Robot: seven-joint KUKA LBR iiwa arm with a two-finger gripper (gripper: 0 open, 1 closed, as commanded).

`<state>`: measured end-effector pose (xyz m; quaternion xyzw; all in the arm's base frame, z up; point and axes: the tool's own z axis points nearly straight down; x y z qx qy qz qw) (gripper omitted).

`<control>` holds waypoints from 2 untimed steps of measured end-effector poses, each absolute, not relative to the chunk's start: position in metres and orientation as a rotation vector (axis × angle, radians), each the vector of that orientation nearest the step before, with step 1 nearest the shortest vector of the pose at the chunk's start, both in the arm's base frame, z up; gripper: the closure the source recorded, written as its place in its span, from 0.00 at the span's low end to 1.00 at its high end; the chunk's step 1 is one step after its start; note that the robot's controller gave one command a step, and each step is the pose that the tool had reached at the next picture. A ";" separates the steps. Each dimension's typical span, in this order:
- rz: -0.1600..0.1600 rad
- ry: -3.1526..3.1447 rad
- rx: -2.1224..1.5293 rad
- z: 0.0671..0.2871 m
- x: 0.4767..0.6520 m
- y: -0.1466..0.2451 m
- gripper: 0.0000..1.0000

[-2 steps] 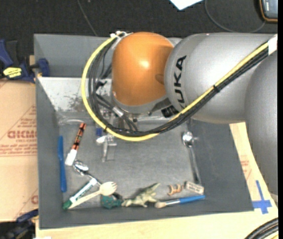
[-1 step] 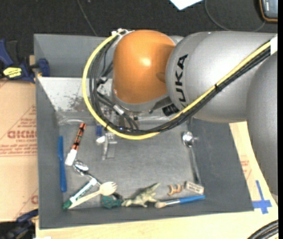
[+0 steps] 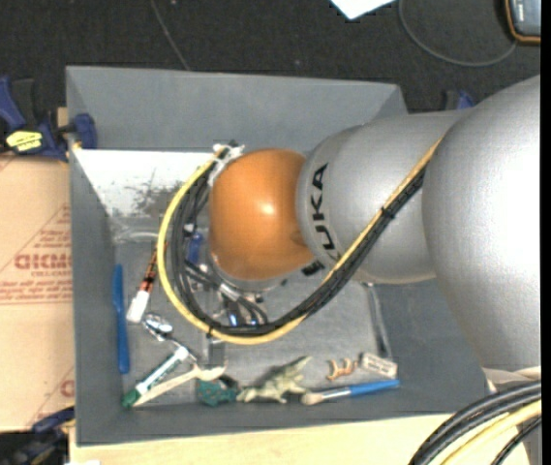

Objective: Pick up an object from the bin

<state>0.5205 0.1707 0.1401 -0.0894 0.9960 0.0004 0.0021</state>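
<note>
**Claw buried under its own wrist, low in the bin's left half**

The claw [image 3: 225, 316] sits at the lower left of the orange cover [image 3: 256, 211], wrapped in a loop of yellow and black cables [image 3: 172, 260]. The cover and cables hide it so far that I cannot tell how far open it is or whether it has hold of anything. It hangs over the floor of the grey bin [image 3: 256, 114], left of centre.

Nearest to it, just to its left, lie a small white stick with an orange end [image 3: 142, 298], its long axis running up and down the frame with a slight tilt, and a little silver piece [image 3: 159, 327] below that. Further left a blue pen [image 3: 119, 320] lies along the bin's left wall, pointing up and down the frame.

Along the bottom wall is a row of things:
- a white-and-green toothbrush-like stick [image 3: 164, 376], slanting from lower left to upper right
- a dark green lump [image 3: 215, 392]
- a pale toy lizard [image 3: 277, 384]
- a blue marker [image 3: 352, 390] lying almost level
- two small orange curls [image 3: 341, 366]
- a white tag [image 3: 380, 364]

A thin metal rod [image 3: 380, 323] runs up from the tag until the silver arm [image 3: 401, 201] covers it. The arm also hides the bin's middle and right side.
</note>
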 end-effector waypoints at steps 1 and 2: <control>-0.001 2.905 -1.160 0.081 0.539 0.181 0.00; -0.001 3.023 -0.803 0.073 0.486 0.188 0.00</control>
